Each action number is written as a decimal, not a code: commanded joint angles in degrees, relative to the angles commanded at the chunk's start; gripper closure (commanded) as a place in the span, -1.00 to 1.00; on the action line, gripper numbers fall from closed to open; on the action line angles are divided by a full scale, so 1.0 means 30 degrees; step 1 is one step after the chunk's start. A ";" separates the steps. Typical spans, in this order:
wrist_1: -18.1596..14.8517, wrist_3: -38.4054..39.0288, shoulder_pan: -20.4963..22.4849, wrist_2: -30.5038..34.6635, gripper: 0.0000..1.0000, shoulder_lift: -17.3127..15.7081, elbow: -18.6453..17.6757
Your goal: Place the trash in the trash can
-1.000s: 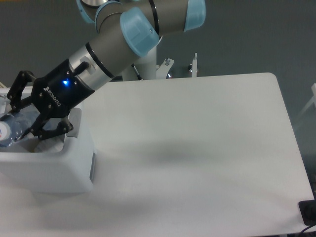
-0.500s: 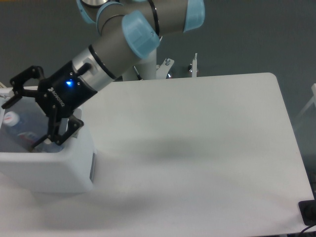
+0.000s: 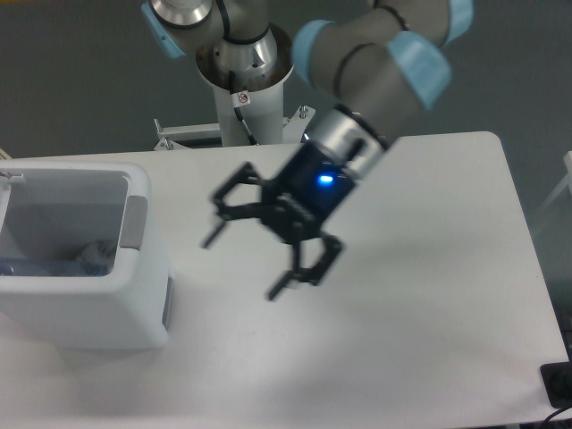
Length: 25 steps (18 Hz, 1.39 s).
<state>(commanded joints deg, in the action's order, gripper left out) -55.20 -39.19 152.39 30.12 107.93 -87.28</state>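
Camera view, fixed, looking down on my white table [image 3: 429,295]. My black two-finger gripper [image 3: 241,266] hangs above the middle of the table, blurred, with its fingers spread wide apart and nothing between them; a blue light glows on its wrist. One finger [image 3: 222,225] points toward the left, the other finger [image 3: 299,273] slants down toward the near edge. The grey arm with pale blue joint caps [image 3: 393,63] reaches in from the upper right, its base post [image 3: 243,98] standing behind the far edge of the table. At the left sits the large white boxy plastic trash can with rounded corners [image 3: 98,308], a grey panel showing on its side, well apart from the gripper. Inside it, low against the near wall, I see bluish clear plastic, which I take for the clear bluish plastic bottle [image 3: 45,265]; I cannot make out its cap. I cannot tell whether a wrapper wad lies in there too.
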 joint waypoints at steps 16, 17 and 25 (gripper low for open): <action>-0.1905 -1.0570 -0.2164 1.9986 -1.00 0.3252 0.1349; -0.1904 -1.2233 -0.2194 2.0307 -1.00 0.3253 0.1232; -0.1553 -1.3451 -0.2194 2.0691 -1.00 0.3370 0.0586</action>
<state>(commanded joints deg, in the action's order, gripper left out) -59.85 -79.54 145.81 92.20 118.04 -85.52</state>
